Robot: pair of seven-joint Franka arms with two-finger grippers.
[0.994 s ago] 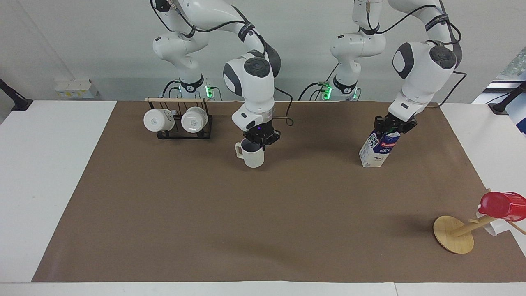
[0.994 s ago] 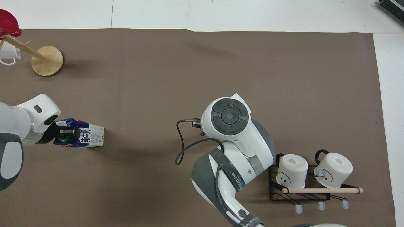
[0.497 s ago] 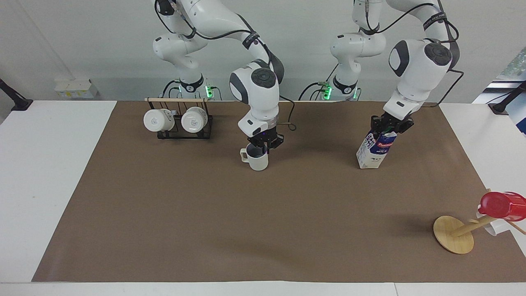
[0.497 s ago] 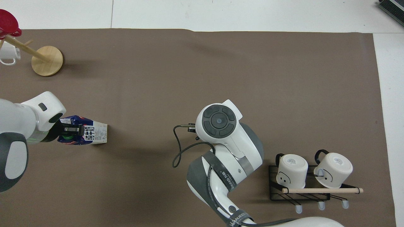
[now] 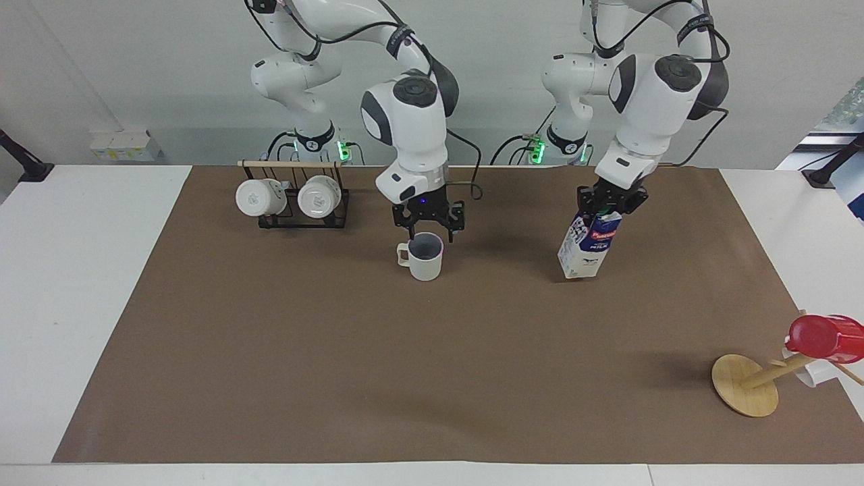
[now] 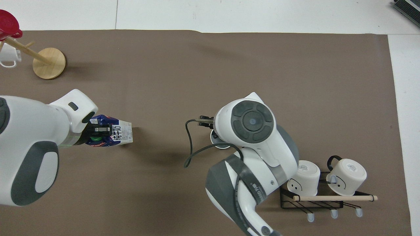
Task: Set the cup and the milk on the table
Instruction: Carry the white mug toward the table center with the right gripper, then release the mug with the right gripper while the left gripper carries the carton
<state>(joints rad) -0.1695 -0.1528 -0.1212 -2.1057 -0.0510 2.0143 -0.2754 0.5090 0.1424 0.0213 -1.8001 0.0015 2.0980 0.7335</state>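
Note:
The off-white cup (image 5: pixel 425 260) stands upright on the table's brown sheet (image 5: pixel 432 378), its handle toward the right arm's end. My right gripper (image 5: pixel 428 226) is open just above its rim and holds nothing. In the overhead view the right wrist covers all but a sliver of the cup (image 6: pixel 219 145). My left gripper (image 5: pixel 609 202) is shut on the top of the milk (image 5: pixel 586 250) and holds it tilted. I cannot tell whether its base touches the sheet. The milk (image 6: pixel 120 134) and left gripper (image 6: pixel 98 130) also show in the overhead view.
A black rack (image 5: pixel 293 216) with two glossy white mugs lies near the robots toward the right arm's end (image 6: pixel 325 196). A wooden mug tree (image 5: pixel 746 388) with a red cup (image 5: pixel 823 337) stands far from the robots at the left arm's end (image 6: pixel 49 59).
My right gripper has let go of the cup, opened and risen a little. My left gripper has carried the milk toward the middle of the table, closer to the cup.

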